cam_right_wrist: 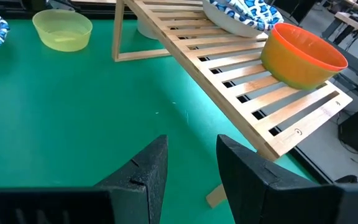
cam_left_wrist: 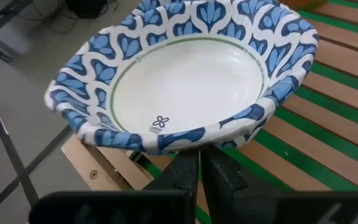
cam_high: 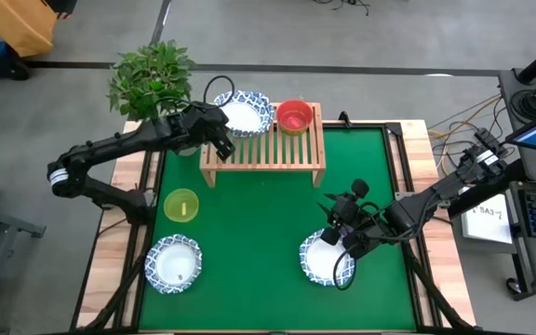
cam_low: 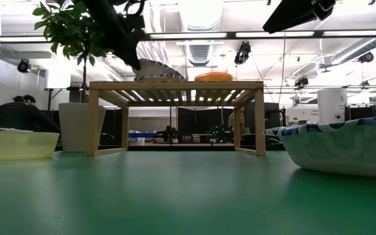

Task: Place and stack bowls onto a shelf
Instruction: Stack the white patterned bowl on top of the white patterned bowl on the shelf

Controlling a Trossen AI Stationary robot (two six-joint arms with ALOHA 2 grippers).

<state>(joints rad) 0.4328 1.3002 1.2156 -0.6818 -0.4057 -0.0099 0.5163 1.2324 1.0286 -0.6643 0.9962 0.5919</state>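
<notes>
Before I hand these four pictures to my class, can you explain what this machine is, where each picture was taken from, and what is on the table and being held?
It is a robot with two dark arms at a green table, each ending in a two-finger gripper. One picture looks straight down, one looks level across the tabletop, and two come from cameras on the arms' wrists.

A light-wood slatted shelf stands at the far edge. On it sit an orange-red bowl and a blue-patterned white bowl, whose rim the left gripper pinches; the bowl overhangs the shelf's end.

On the table lie a yellow bowl and two more patterned bowls. The right gripper is open and empty, above bare table between the shelf and the patterned bowl on its side. A potted plant stands beside the shelf.
</notes>
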